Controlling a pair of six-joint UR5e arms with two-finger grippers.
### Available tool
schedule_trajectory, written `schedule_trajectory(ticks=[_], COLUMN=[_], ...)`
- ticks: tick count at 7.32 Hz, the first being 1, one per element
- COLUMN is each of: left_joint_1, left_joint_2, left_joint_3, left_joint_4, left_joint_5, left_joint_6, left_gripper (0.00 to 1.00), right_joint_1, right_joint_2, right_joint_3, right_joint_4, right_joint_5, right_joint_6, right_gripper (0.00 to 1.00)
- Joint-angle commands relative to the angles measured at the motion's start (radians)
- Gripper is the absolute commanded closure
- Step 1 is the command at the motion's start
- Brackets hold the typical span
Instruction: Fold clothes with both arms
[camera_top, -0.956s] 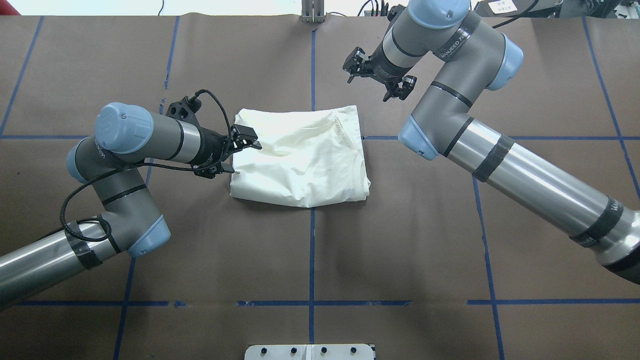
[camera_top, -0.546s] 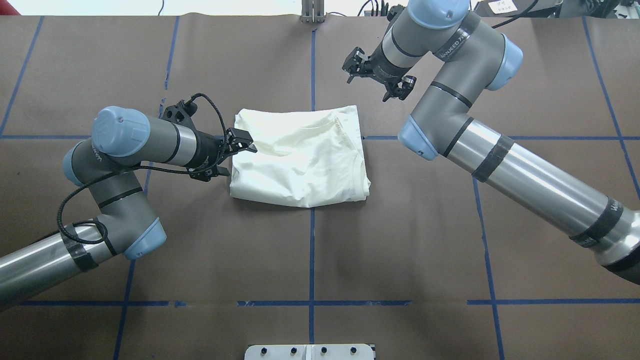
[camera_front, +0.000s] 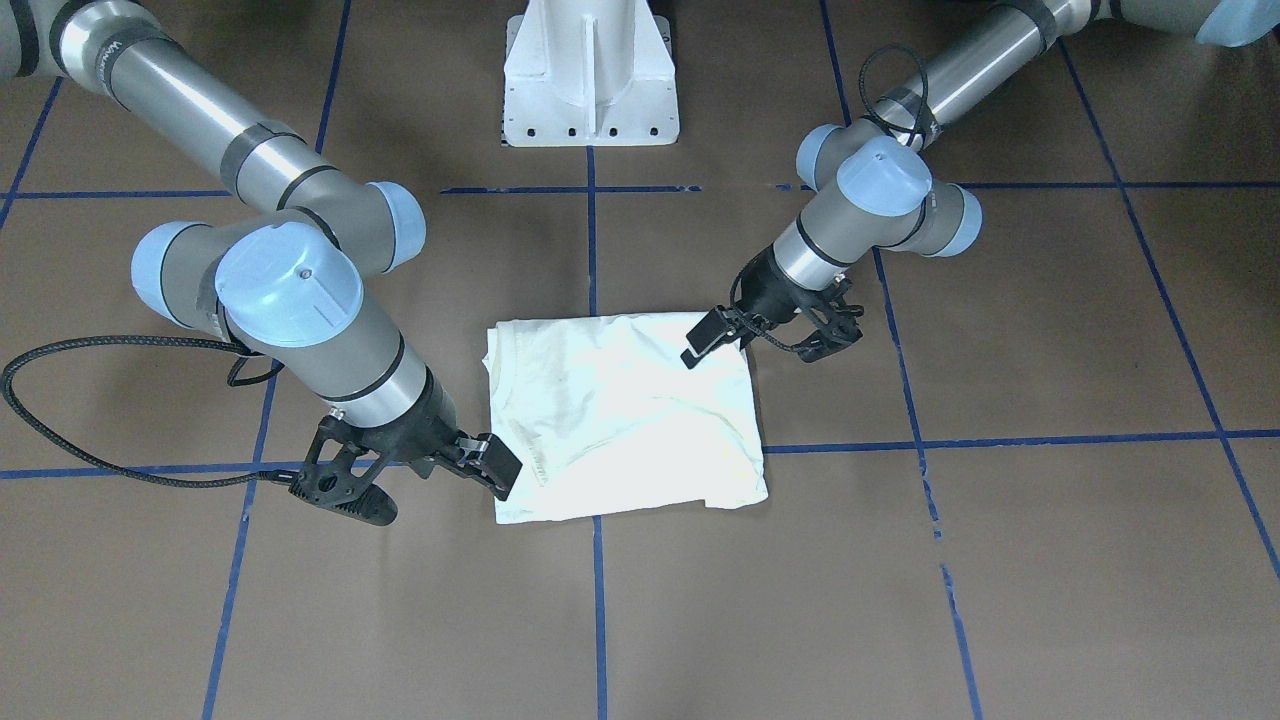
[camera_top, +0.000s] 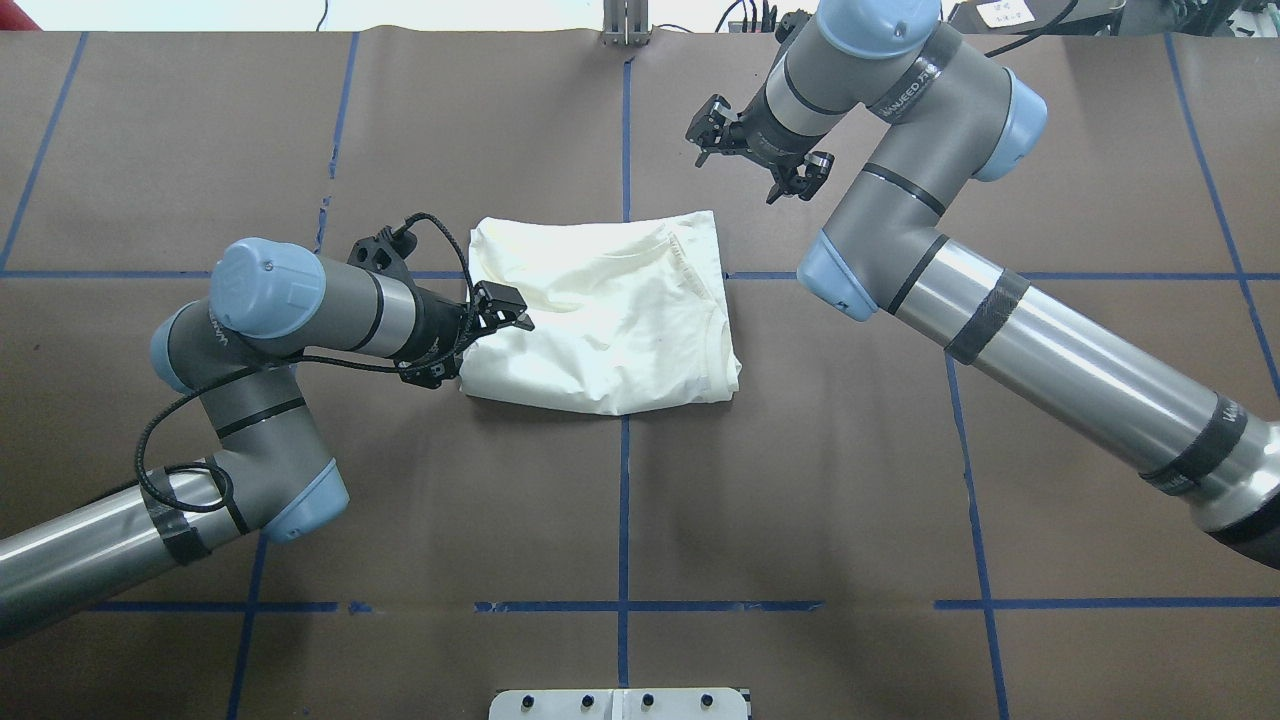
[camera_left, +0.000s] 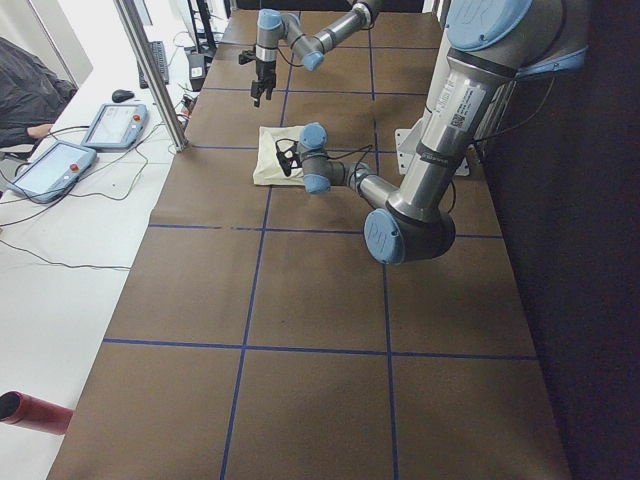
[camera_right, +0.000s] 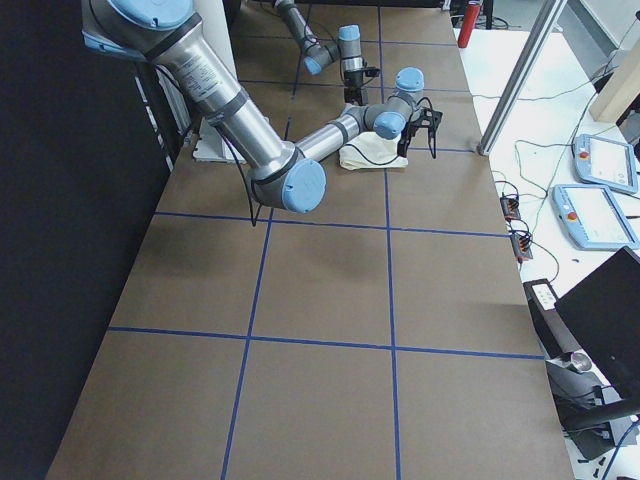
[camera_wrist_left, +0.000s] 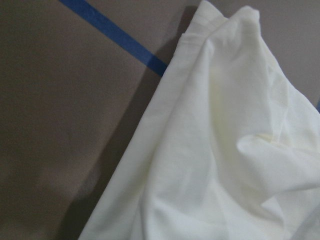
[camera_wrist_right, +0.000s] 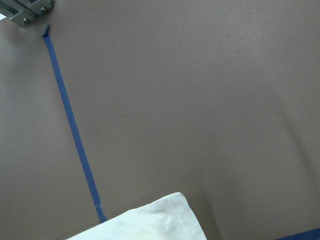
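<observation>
1. T-shirt (camera_top: 610, 320) is lying folded into a bundle at the table's (camera_top: 800, 480) middle, its longer side running left to right
2. Left gripper (camera_top: 470, 338), fingers spread, is hovering at the bundle's left edge, nearest
3. Right gripper (camera_top: 752, 150), also spread, is hanging apart beyond the far right corner

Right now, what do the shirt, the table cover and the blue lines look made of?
The shirt: soft knit fabric, likely cotton, matte cream-white; it creases and drapes, and a stitched hem shows.
The table cover: brown paper or thin sheet, matte and flat; cannot tell which.
The blue lines: probably adhesive tape, with ragged, broken ends.
</observation>
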Motion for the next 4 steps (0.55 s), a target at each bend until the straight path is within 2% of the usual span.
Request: schedule_trajectory(ticks=[1,4], left_joint_1=[0.016,0.116], left_joint_2=[0.007,0.010], left_joint_3=[-0.023,-0.062], left_joint_4=[-0.006,-0.008], left_joint_5=[0.000,0.046], left_joint_6=[-0.001,0.011], left_gripper=[0.00,0.00], right_joint_1=[-0.001,-0.001], right_joint_2=[-0.005,-0.009], right_joint_3=[0.000,0.002], right_joint_4=[0.000,0.002], right_joint_5=[0.000,0.000], right_joint_6=[0.000,0.000], right_gripper=[0.00,0.00])
